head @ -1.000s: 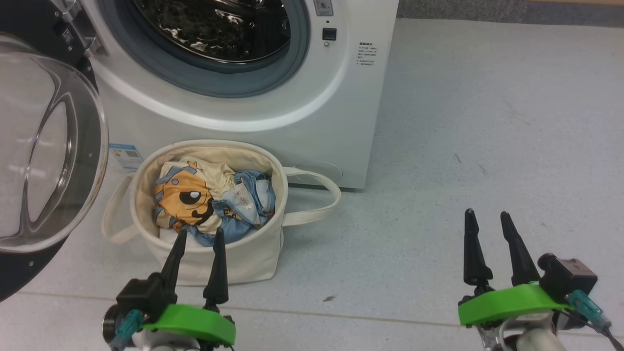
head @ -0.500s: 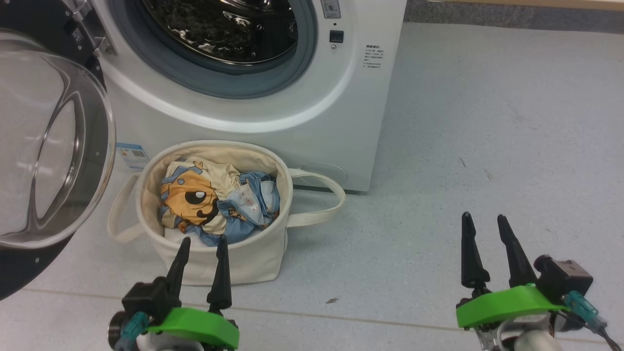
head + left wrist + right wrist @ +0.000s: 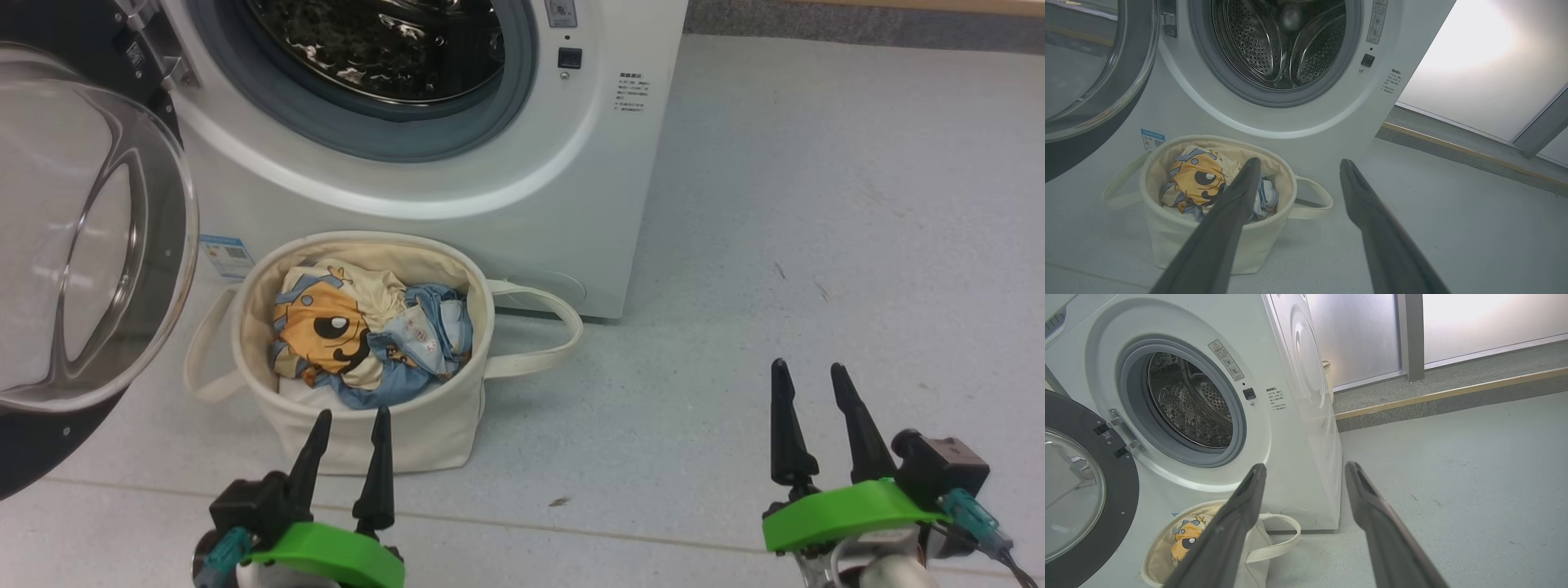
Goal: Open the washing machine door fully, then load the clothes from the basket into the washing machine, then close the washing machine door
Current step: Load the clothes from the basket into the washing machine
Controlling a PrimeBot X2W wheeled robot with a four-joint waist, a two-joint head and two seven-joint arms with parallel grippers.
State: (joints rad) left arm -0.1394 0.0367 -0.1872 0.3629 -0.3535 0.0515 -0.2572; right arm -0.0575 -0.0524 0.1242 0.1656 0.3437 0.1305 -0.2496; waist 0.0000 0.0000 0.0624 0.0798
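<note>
Loading is judged in hand, washing machine door (image 3: 82,229) opened.
With left gripper (image 3: 353,411) and right gripper (image 3: 809,366) spread empty, the clothes (image 3: 359,335) in the basket (image 3: 408,433) are to be grasped.

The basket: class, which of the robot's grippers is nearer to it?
Left. The left gripper is open just before the near wall of the basket; the right gripper is open well off to its right, over the floor.
</note>
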